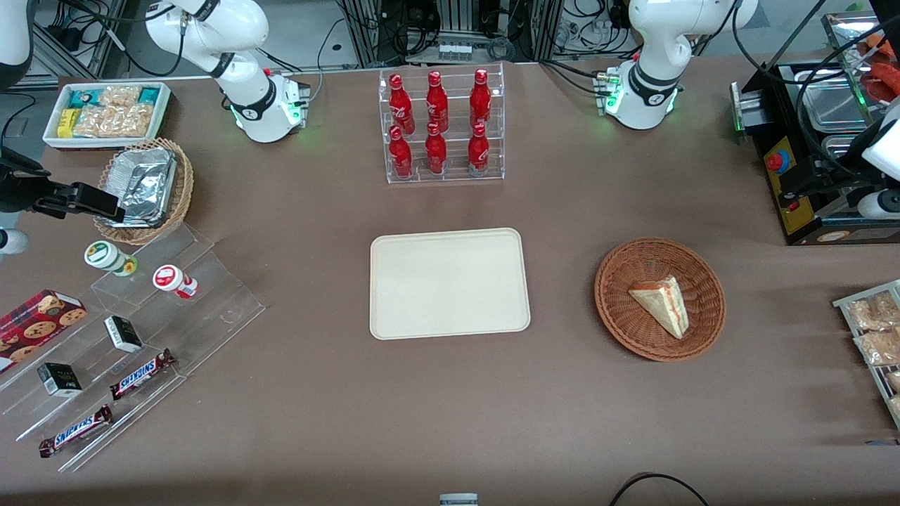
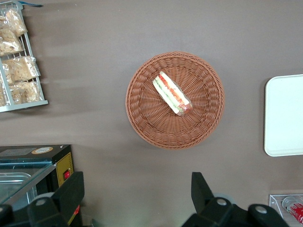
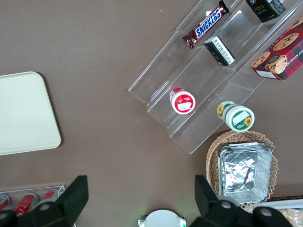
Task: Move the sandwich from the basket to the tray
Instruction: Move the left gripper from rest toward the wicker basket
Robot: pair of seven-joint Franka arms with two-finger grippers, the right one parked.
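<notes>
The sandwich (image 1: 661,306) (image 2: 171,93), a pale bread wedge with red and green filling along one edge, lies in the round reddish-brown wicker basket (image 1: 613,281) (image 2: 137,97). The cream rectangular tray (image 1: 450,283) (image 2: 284,116) lies flat beside the basket, toward the parked arm's end, with nothing on it. My gripper (image 1: 796,188) (image 2: 137,189) hangs high over the table by the black machine, farther from the front camera than the basket and well apart from it. Its fingers (image 2: 71,189) are open, with only bare tablecloth between them.
A black machine with a red button (image 1: 777,140) (image 2: 33,165) stands beside my gripper. A rack of snack packets (image 1: 872,330) (image 2: 19,61) sits at the working arm's end. A clear rack of red bottles (image 1: 443,126) stands farther back than the tray. Acrylic steps with candy (image 1: 140,330) lie toward the parked arm's end.
</notes>
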